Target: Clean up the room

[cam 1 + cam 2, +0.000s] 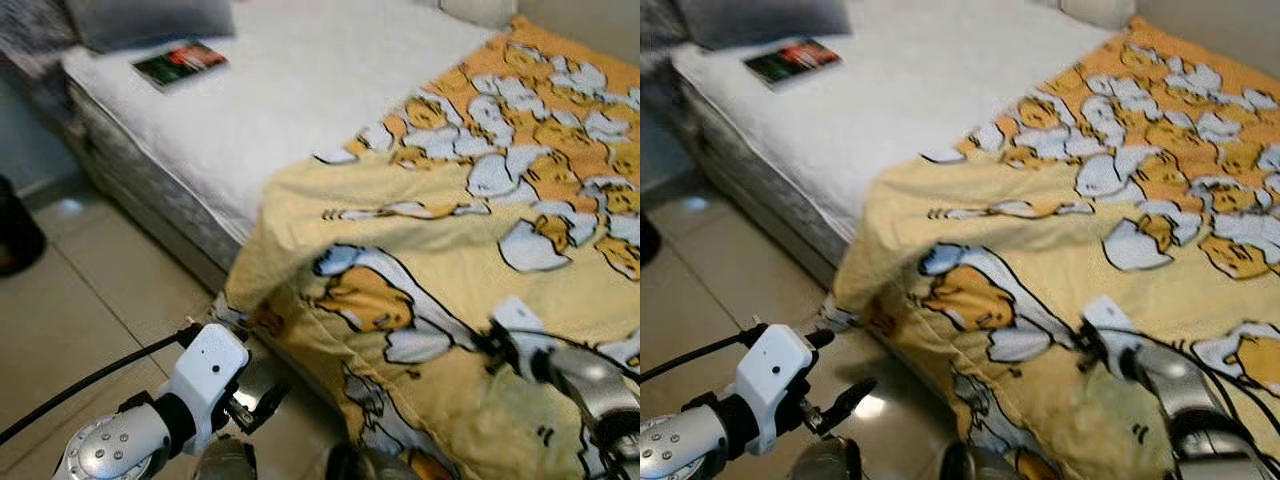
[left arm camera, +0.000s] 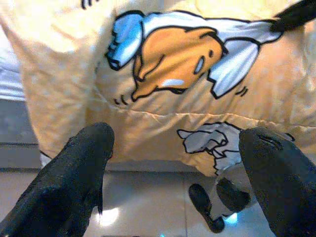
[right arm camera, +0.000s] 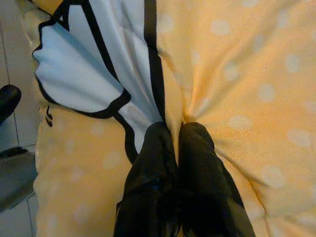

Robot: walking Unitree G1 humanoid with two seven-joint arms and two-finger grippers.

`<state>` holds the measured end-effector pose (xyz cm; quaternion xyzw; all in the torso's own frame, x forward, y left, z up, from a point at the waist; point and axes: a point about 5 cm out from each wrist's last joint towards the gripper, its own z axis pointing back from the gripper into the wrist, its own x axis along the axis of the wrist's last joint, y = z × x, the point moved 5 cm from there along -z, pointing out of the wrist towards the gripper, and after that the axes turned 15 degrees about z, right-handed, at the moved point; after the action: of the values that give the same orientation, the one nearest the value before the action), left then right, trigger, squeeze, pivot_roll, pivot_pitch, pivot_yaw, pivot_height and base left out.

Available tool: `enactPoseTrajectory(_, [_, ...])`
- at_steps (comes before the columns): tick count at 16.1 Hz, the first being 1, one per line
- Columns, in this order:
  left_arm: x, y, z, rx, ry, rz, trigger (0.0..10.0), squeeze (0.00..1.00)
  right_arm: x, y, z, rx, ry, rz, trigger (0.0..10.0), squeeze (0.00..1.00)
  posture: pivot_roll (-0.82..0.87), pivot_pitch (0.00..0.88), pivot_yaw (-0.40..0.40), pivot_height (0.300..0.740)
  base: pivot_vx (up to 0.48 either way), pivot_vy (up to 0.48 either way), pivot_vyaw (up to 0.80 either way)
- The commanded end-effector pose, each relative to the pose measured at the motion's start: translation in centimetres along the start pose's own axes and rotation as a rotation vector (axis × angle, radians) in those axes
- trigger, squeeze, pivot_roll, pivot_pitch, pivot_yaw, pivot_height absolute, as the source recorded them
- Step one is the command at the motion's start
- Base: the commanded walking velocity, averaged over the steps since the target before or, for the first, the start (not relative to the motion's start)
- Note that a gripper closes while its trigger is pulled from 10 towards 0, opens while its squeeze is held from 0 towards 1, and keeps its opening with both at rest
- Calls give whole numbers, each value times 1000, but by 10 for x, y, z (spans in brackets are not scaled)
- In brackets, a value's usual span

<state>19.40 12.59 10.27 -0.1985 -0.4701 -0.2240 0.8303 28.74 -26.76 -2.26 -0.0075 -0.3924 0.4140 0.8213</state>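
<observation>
Pinching a fold of the yellow blanket (image 3: pixel 232 74), the right gripper (image 3: pixel 177 136) has its two black fingers pressed together with cloth caught between them, the fabric puckering outward from the clamp. The left gripper (image 2: pixel 173 163) hangs with its fingers (image 2: pixel 84 163) spread wide apart and holding nothing, pointed at the blanket's hanging edge from just beside it, over the tiled floor (image 1: pixel 90 300).

The blanket itself covers the near end of the bed (image 1: pixel 290 90), its corner drooping over the mattress side toward the floor, its long run stretching away up the bed from the clamped fold. The right gripper is therefore already on the cloth, while the left sits nearer the drooping corner and would probably need only a short reach forward to take it.

Farther up the bed from the blanket lie a book (image 1: pixel 180 64) and a grey pillow (image 1: pixel 150 20). The book's cover print is too blurred to read; the blanket bears cartoon figures but no legible writing.
</observation>
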Motion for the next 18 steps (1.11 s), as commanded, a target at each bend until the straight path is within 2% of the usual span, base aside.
enactPoseTrajectory(1, [-1,-2,-2,-17,3,-2,10000,0,-20,-9,17,-35,44,-10,0,0,118,50,-127,740,0,0,0])
enactPoseTrajectory(6, [1,0,-4,-32,5,-18,10000,0,-75,-2,49,-51,231,-11,0,0,114,43,-113,740,0,0,0])
enactPoseTrajectory(7, [1,0,-4,-33,5,-19,10000,0,-79,-1,51,-47,249,-5,0,0,115,43,-113,740,0,0,0])
enactPoseTrajectory(9, [1,3,-3,-34,8,-29,10000,0,-108,3,67,-83,378,-33,0,0,122,38,-110,740,0,0,0])
enactPoseTrajectory(14, [1,8,-4,-30,16,-49,10000,0,-115,18,63,-54,408,-74,0,0,126,19,-101,740,0,0,0])
enactPoseTrajectory(15, [1,9,-5,-30,15,-52,10000,0,-113,19,60,-78,395,-91,9098,0,125,12,-99,740,0,0,0])
enactPoseTrajectory(16, [2,10,-7,-29,10,-54,10000,0,-103,21,53,-76,325,-167,10000,0,125,7,-98,740,0,0,0])
enactPoseTrajectory(17, [3,11,-9,-28,5,-54,10000,0,-94,21,48,-77,264,-200,10000,1000,121,0,-95,740,0,0,0])
enactPoseTrajectory(18, [5,13,-11,-24,-5,-50,10000,0,-87,21,44,-81,223,-202,10000,1000,118,0,-92,740,0,0,0])
